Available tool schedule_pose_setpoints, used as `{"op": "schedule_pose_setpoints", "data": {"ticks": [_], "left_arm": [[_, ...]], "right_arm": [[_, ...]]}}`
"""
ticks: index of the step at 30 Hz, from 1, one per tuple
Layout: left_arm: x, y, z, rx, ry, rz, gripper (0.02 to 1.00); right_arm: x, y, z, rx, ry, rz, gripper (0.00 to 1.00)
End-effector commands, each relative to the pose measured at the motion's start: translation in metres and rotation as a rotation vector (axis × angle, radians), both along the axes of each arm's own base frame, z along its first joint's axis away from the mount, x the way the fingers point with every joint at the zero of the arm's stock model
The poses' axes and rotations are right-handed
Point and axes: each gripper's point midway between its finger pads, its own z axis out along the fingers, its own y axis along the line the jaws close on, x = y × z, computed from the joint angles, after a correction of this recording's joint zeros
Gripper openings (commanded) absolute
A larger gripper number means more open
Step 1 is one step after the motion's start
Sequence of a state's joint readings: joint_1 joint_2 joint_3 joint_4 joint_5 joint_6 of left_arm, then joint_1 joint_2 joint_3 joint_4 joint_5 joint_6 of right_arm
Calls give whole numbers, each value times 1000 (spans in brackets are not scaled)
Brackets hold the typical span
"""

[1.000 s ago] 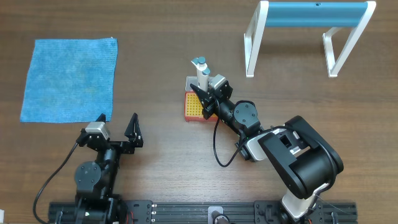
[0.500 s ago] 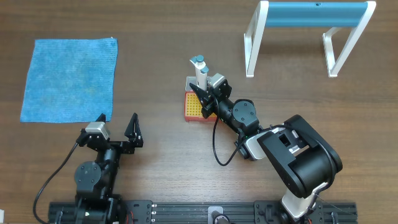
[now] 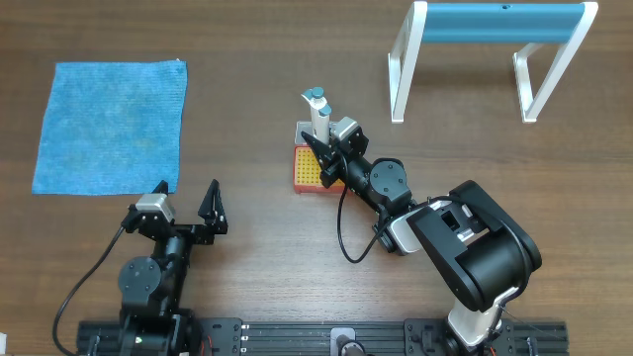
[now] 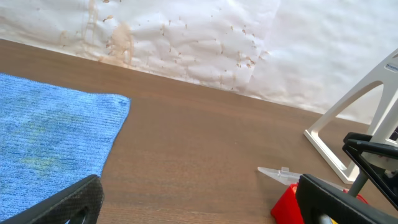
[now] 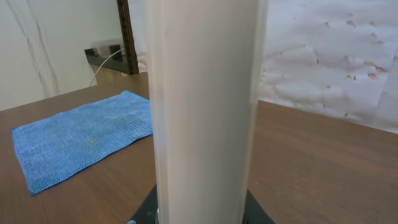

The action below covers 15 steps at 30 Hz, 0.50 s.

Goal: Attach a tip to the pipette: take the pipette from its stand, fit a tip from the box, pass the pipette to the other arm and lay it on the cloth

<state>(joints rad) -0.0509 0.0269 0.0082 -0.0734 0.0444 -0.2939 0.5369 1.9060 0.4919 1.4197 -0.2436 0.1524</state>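
Pipette (image 3: pixel 319 117) upright, grasped by the right jaws, which are clenched on its pale barrel. In the right wrist view the barrel (image 5: pixel 205 112) runs straight up between the two dark jaws, centred in the gap. The grip is low on the barrel, and the blue-capped head stands clear above the jaws. The lower end is hidden behind the jaws, so I can't tell whether a tip is fitted.

From above, the pipette is at the far edge of the red tip box (image 3: pixel 308 170), mid-bench, with the right arm stretched over the box. The box lid is hinged open on its far side.

Left jaws are released, spread wide and holding nothing. They sit raised near the left arm's base, just off the near right corner of the blue cloth (image 3: pixel 109 127) and well apart from the pipette.

Cloth lies flat on the bench (image 3: pixel 257 59) at far left. The white-and-blue stand (image 3: pixel 495 22) is at far right.
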Motion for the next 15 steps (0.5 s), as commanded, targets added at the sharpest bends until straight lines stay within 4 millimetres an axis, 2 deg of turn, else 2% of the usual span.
{"op": "schedule_pose_setpoints", "data": {"ticks": [1,5,8,15], "left_arm": [[0,3,-1,-4,0,16,996],[0,3,-1,-4,0,16,998],[0,3,-1,-4,0,16,996],[0,3,-1,-4,0,16,998]], "right_arm": [[-14,-8,-57,-94,142,-3,82],[-16,-8,-57,-92,138,0,82],[-13,-6,-34,-45,60,-1,80],[-5,-2,1,3,-20,-2,80]]}}
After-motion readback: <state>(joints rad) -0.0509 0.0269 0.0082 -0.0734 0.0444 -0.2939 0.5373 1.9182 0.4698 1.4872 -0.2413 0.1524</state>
